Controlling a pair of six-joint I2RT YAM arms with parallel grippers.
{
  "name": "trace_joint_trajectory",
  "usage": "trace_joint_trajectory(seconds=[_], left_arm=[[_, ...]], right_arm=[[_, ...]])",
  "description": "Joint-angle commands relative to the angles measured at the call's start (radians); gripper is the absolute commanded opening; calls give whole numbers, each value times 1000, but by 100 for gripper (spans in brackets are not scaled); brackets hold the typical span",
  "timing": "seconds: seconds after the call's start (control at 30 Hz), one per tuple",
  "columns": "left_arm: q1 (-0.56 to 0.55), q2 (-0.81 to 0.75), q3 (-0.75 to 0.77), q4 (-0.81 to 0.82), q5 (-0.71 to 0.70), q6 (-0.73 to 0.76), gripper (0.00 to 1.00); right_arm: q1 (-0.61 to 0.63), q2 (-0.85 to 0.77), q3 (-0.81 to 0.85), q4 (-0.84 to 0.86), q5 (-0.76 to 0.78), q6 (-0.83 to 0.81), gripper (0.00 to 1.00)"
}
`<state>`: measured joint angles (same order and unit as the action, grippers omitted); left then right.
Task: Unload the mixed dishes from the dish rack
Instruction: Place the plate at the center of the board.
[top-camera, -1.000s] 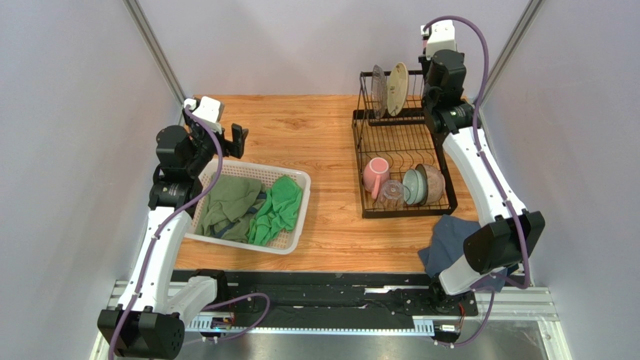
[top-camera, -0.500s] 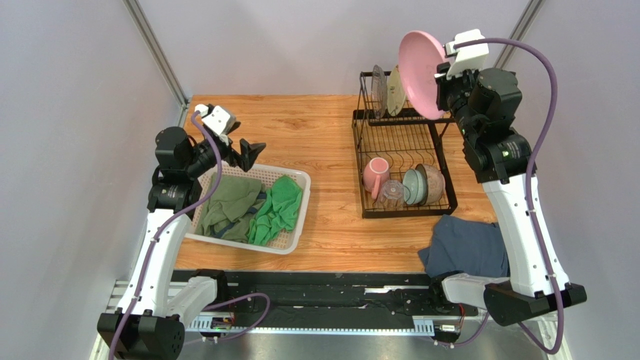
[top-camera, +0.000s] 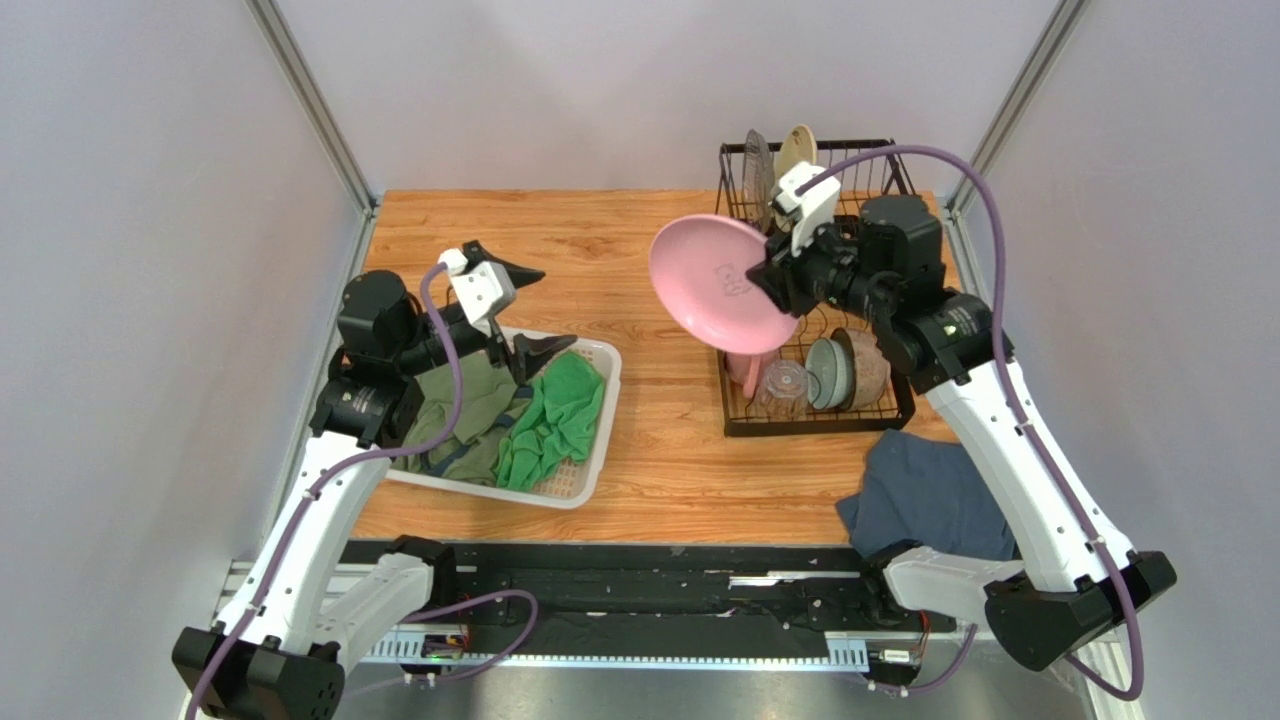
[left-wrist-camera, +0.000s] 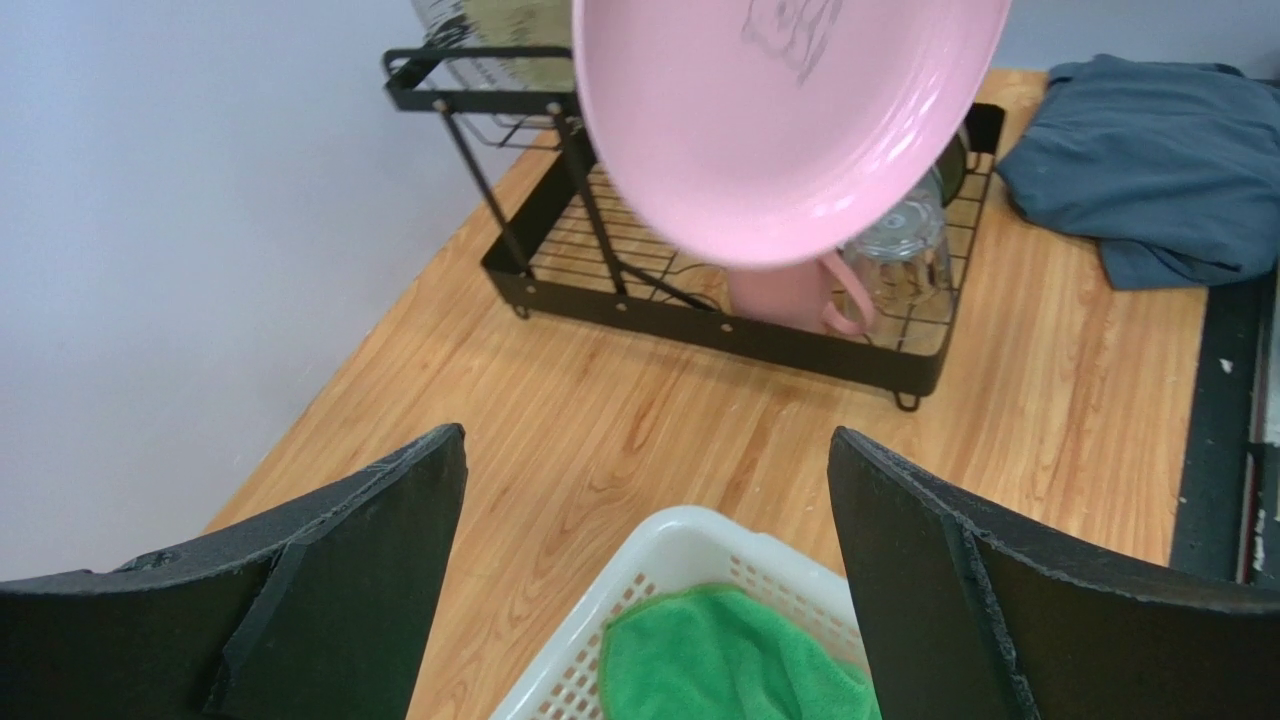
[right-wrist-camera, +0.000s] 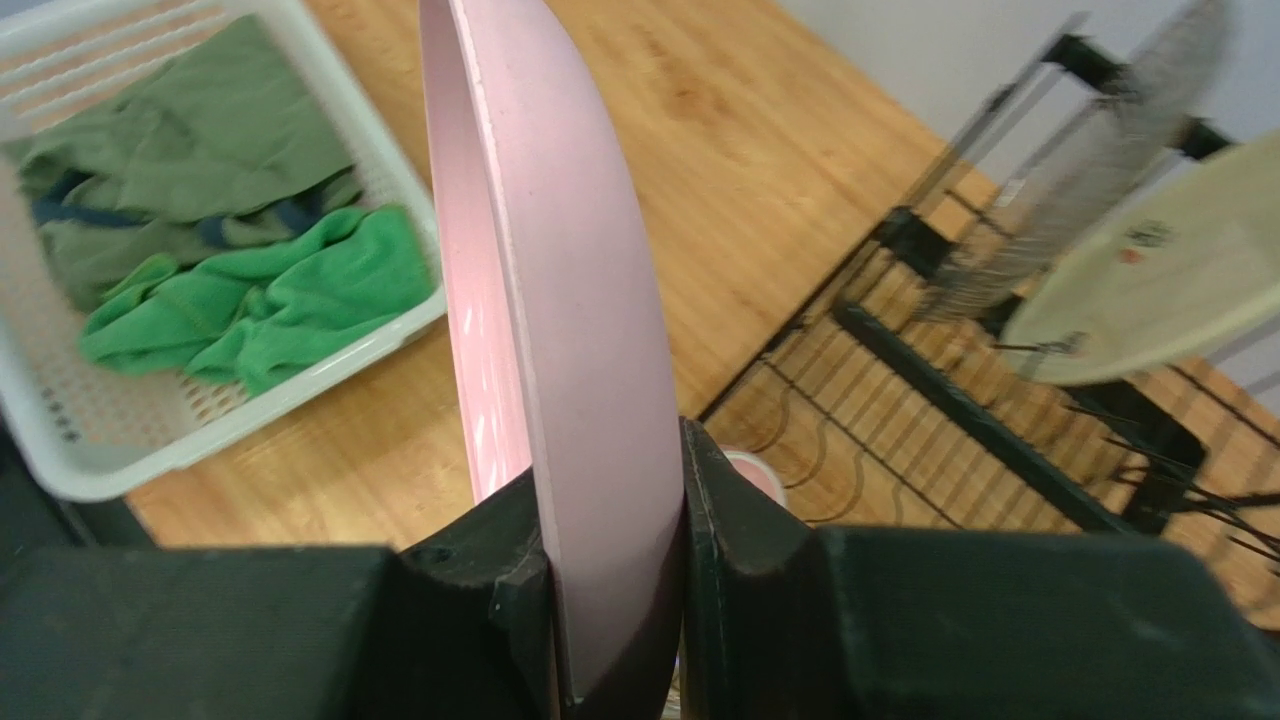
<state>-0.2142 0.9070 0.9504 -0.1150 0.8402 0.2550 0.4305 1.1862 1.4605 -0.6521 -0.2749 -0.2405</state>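
Rim grip: our right gripper (top-camera: 769, 279) clamped large pink plate (top-camera: 718, 285) edge-on, midair beside dish rack (top-camera: 812, 426), face free for handover, we judged. Our left gripper (top-camera: 523, 309) gaped empty over basket (top-camera: 595, 450), facing plate.

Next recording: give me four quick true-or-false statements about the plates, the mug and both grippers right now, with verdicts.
1. The right gripper is shut on the large pink plate. True.
2. The left gripper is shut. False: it is wide open, holding nothing.
3. The smaller cream plate and grey plate stand in the dish rack on its upper shelf. True.
4. The pink mug stands on the upper shelf. False: it sits in the rack's lower tray.
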Motion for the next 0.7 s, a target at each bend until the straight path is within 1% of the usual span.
trace_joint_trajectory(seconds=[0.0,0.07,0.17,0.23,0.47,0.57,0.63,0.67], left_arm=[[-80,-7,14,-5,4,110,98],[-106,4,27,-29,-13,133,98],[-134,18,40,-45,2,153,97],[-151,27,47,-41,23,155,97],[-197,62,60,-2,31,148,96],[-218,85,73,6,31,132,94],[-231,102,79,11,25,132,91],[-238,108,80,12,16,129,87]], right_arm=[[59,-17,-37,58,-124,-34,0],[89,-19,-58,58,-150,-46,0],[125,-14,-74,58,-164,-69,0],[148,-10,-86,60,-167,-79,0],[200,9,-85,62,-179,-97,0],[217,16,-83,63,-176,-100,0],[231,23,-84,66,-172,-103,0],[237,26,-86,69,-168,-105,0]])
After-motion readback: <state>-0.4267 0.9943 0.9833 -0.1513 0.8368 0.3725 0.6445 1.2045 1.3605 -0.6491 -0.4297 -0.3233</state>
